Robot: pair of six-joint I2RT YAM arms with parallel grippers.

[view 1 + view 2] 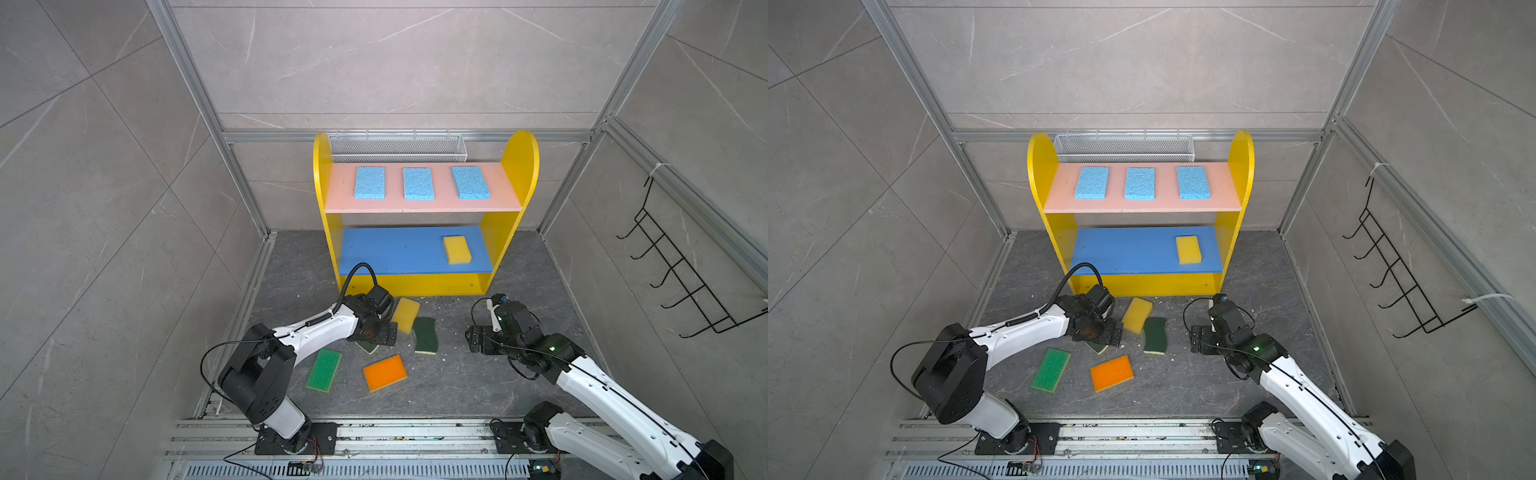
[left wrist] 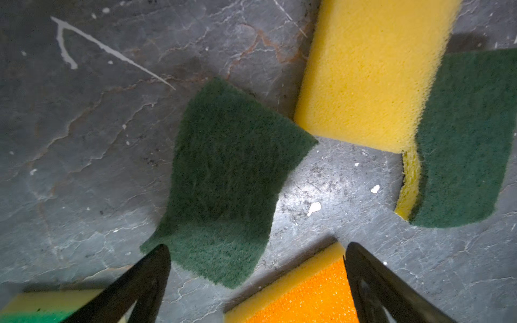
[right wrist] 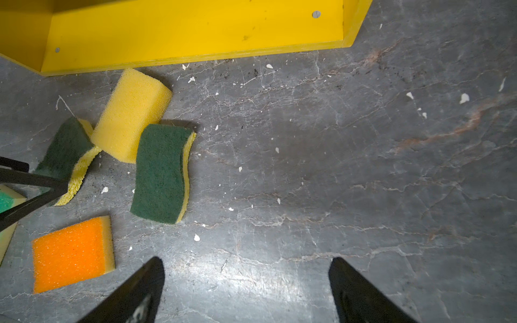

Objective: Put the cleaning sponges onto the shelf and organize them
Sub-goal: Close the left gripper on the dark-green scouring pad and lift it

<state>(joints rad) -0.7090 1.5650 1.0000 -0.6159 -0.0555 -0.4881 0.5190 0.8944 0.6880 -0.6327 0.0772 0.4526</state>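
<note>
Left gripper [image 2: 257,247] and right gripper [image 3: 246,260] gaped empty near five loose sponges [image 1: 385,372] on the floor [image 1: 457,386]; three blue sponges [image 1: 418,183] lay side by side on the shelf [image 1: 519,166] top board, one yellow sponge [image 1: 456,249] below

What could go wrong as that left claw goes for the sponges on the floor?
1. The open left gripper hangs over a dark-green sponge that sits close to the yellow sponge; closing might catch or shove both.
2. That yellow sponge touches a second dark-green sponge, so moving one may drag the other.
3. The orange sponge lies right beside the gripper and could get bumped.
</note>
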